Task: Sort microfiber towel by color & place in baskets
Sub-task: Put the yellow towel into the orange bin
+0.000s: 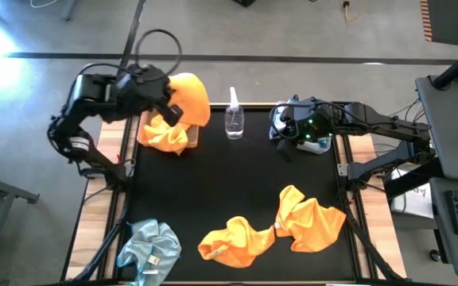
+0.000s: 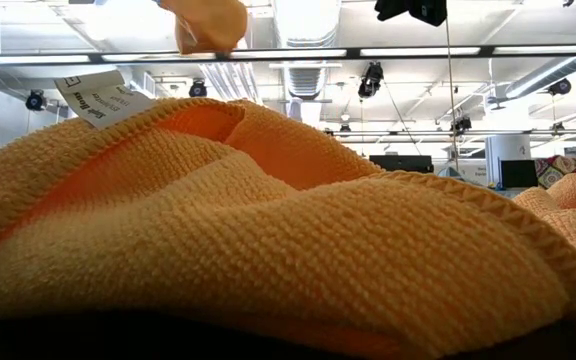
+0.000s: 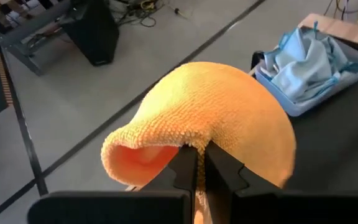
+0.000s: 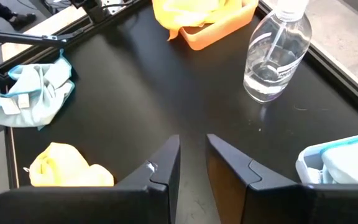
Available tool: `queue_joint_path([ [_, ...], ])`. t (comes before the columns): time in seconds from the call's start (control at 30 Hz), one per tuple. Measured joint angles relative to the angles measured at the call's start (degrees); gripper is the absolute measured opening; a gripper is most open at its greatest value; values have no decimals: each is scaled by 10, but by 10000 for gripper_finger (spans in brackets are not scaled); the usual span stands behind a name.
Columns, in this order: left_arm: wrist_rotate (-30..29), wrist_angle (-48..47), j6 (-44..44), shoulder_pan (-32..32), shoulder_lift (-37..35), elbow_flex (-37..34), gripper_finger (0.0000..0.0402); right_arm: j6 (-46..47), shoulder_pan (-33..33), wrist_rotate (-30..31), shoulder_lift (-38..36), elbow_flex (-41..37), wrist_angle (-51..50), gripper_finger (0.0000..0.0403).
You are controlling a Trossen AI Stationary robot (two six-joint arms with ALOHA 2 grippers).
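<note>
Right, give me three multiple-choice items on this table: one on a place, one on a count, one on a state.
1. The spray bottle stands:
A) between the two baskets
B) inside a basket
C) lying on its side among the loose towels

2. Orange towels lying loose on the black mat:
A) one
B) two
C) four

3. The left gripper is:
A) open and empty
B) shut on a pale blue towel
C) shut on an orange towel

Answers:
1 A: it stands upright between the tan basket and the grey-blue basket.
2 B: one and another lie there.
3 C: its fingers pinch the held orange towel.
</note>
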Motion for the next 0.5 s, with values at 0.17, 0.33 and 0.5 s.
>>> queue_joint_path([
  [0.17,-14,0,0,0,-37,-2,2,0,0,0,0,0,0,68],
  [0.33,-51,1,-7,0,-74,-16,2,0,0,0,3,0,0,68],
  [0.5,-76,1,-27,0,-112,-53,2,0,0,0,11,-1,0,68],
])
